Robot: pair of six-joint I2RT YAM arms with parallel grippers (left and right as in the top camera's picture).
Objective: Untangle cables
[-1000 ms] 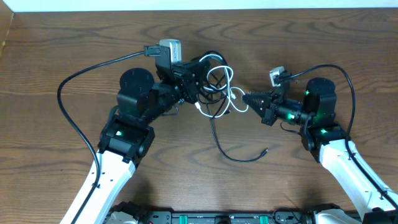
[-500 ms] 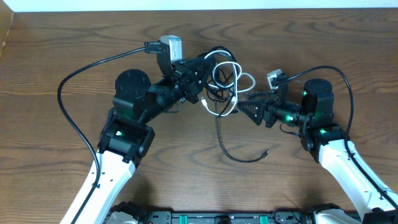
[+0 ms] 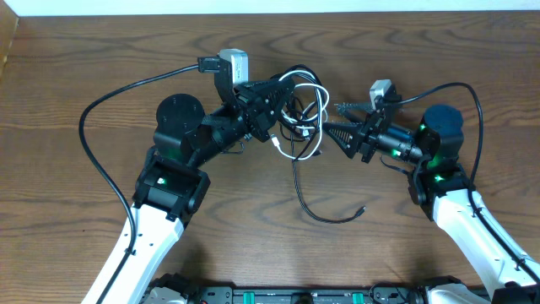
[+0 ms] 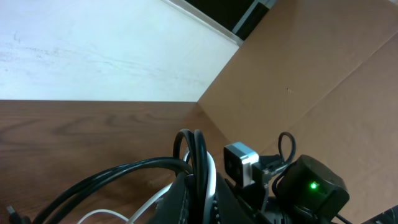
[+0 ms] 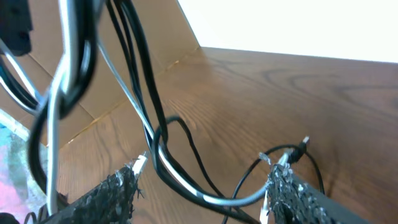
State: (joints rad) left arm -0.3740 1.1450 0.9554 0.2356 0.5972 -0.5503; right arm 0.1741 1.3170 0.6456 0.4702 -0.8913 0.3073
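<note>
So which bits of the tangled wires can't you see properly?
- Overhead: how the cables cross inside the knot; the left gripper covers part, and the strands are very thin.
- Left wrist: most of the cables, cut off by the bottom edge.
- Right wrist: the cables' upper parts run past the top edge; the nearest strands are blurred.
- Overhead: the loose plug is too small to tell its kind.

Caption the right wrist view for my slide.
Right jaws spread open around tangled cables, one strand white, above the wooden table.

black joints (image 3: 180,116), white forearms (image 3: 142,238), green lights (image 3: 162,180)
</note>
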